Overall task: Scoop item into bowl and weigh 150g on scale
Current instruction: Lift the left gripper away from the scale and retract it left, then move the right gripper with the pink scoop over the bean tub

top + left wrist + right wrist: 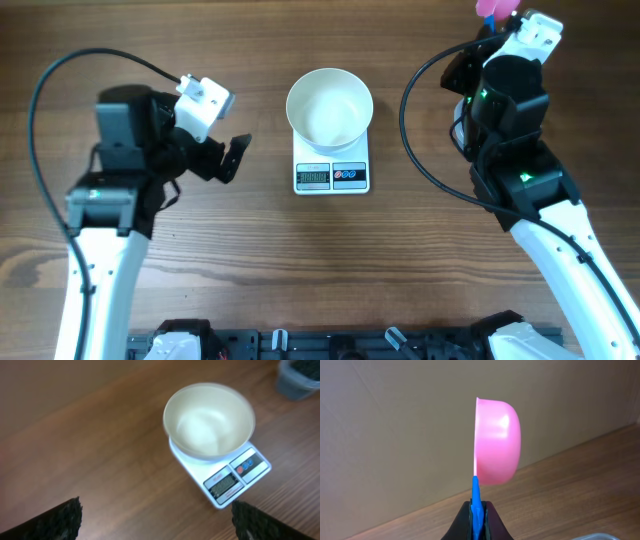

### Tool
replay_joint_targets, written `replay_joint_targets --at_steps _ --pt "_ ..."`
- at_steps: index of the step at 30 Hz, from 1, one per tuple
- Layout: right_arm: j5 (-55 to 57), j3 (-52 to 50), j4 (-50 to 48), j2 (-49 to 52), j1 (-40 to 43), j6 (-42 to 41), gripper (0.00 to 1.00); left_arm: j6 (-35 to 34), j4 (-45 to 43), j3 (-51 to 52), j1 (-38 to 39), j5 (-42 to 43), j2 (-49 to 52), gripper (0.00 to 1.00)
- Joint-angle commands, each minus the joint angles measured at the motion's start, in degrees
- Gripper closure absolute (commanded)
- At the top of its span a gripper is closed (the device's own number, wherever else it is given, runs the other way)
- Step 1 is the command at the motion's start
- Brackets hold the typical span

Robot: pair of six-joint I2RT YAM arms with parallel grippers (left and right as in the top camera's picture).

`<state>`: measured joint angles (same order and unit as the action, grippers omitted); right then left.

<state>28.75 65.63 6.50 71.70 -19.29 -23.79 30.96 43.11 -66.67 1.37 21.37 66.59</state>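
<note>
A brown wooden bench (300, 260) fills the overhead view, its grain running left to right, with a darker swirl of grain at the lower left. A black rail (340, 338) with fittings lines the bottom edge. Behind the bench stands a plain beige wall (395, 425), softly and evenly lit.

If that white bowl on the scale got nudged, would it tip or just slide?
Probably slide. The bowl looks wide and fairly low, so tipping seems unlikely. Its smooth sides and the flat top of the scale suggest little grip between them. It looks empty, so it is likely light and easily shifted.
</note>
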Motion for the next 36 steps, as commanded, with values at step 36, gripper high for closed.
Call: replay_joint_targets --at_steps 36 --pt "-37.57 1.11 23.04 0.94 5.14 3.30 0.96 16.65 17.97 -16.59 -0.37 2.97 3.13 0.00"
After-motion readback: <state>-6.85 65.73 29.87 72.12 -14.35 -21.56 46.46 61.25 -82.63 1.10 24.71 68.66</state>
